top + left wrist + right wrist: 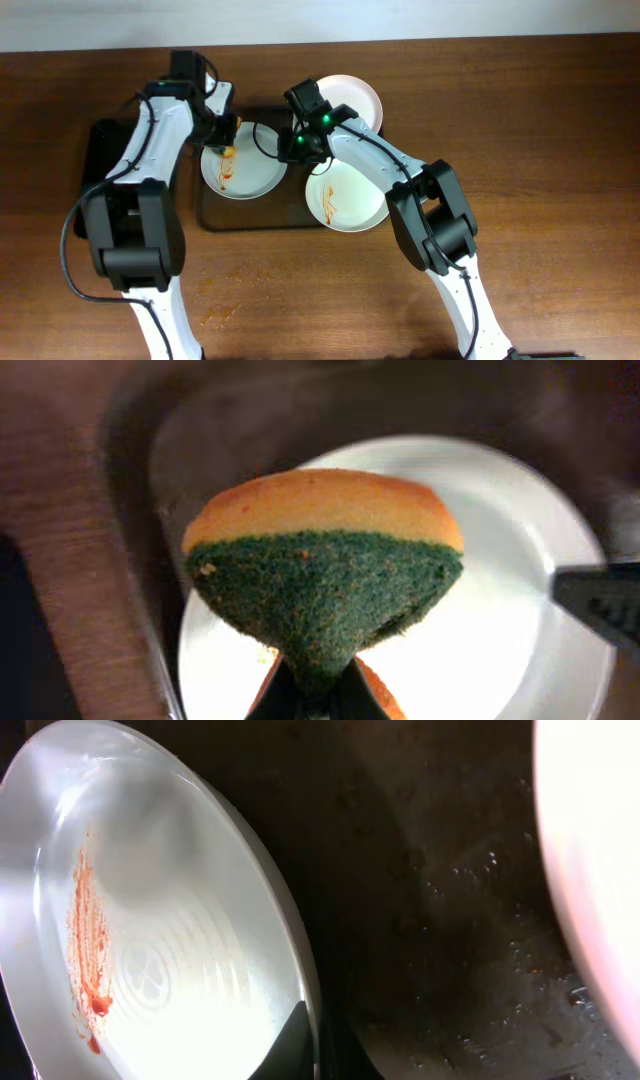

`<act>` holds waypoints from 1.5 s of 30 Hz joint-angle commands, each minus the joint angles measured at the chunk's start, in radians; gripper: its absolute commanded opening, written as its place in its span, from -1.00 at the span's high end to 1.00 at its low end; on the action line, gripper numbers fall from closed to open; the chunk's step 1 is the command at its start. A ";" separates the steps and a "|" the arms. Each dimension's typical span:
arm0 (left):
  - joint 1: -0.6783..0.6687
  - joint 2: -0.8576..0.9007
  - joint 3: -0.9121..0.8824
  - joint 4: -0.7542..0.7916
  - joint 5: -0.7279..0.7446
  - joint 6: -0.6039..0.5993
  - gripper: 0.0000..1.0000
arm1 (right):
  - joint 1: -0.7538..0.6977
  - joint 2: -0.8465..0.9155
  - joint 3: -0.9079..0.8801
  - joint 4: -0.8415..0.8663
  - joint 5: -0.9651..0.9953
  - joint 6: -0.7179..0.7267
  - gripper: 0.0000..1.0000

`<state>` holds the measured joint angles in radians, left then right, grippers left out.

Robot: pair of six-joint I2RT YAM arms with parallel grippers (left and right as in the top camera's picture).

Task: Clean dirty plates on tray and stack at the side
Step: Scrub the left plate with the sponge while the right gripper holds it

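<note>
A dark tray (215, 215) holds a white plate (255, 175) with a red sauce streak. My left gripper (226, 141) is shut on an orange and green sponge (325, 570) and holds it just over this plate's left rim (500, 620). My right gripper (298, 150) is shut on the plate's right rim; its fingers (318, 1042) clamp the edge in the right wrist view, with the streak (85, 940) on the plate's far side. A second streaked plate (350, 200) lies at the tray's right edge.
A clean white plate (355, 96) sits behind the tray at the right. A black object (98, 150) lies left of the tray. The edge of another plate (590, 870) shows in the right wrist view. Brown tabletop (550, 150) surrounds the tray.
</note>
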<state>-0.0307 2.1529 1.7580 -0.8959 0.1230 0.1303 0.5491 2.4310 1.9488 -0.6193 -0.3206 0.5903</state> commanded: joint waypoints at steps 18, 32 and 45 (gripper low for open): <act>-0.043 0.136 -0.027 0.013 -0.133 -0.288 0.98 | -0.001 0.012 0.010 0.014 -0.028 -0.011 0.92; -0.056 0.140 -0.027 -0.021 0.281 0.111 0.99 | -0.001 0.012 0.010 0.014 -0.028 -0.010 0.91; -0.051 0.140 -0.028 -0.201 -0.289 -0.300 0.98 | -0.001 0.012 0.010 0.014 -0.028 -0.010 0.91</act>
<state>-0.0910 2.2654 1.7470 -1.0966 0.2085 0.0704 0.5472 2.4344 1.9488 -0.6044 -0.3454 0.5838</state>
